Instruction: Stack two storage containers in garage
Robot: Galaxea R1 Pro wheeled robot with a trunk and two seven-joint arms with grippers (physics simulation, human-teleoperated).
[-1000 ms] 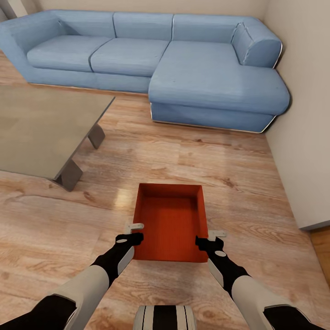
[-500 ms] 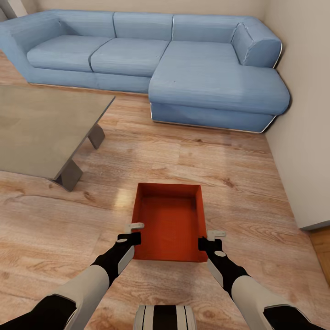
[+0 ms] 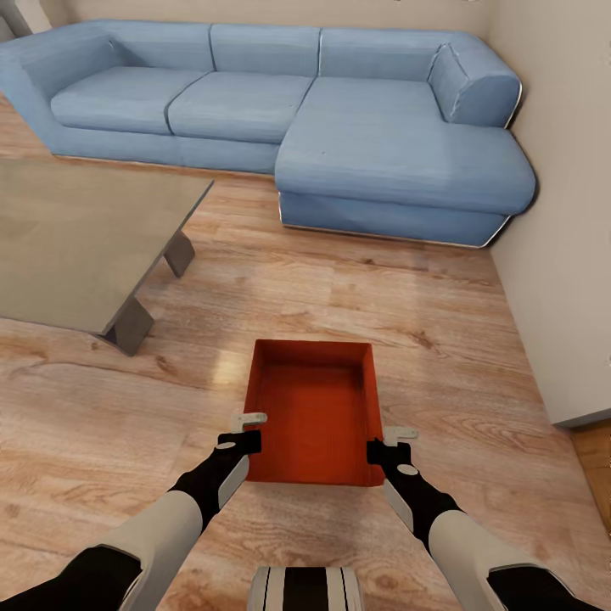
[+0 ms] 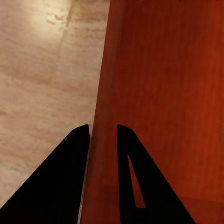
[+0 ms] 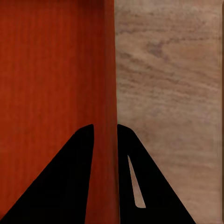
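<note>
Between the blue sofa (image 3: 339, 127) and the robot, a red-orange storage container (image 3: 312, 412) sat over the light wood floor (image 3: 407, 288). Left gripper (image 4: 102, 135) pinched the container's left wall between its fingers; right gripper (image 5: 105, 135) was clamped likewise on the right wall. Left of the container stood a grey table (image 3: 76, 238).

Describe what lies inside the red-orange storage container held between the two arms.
The storage container looks empty: only its bare red floor and inner walls show. The wood-plank floor directly beneath it is covered.
</note>
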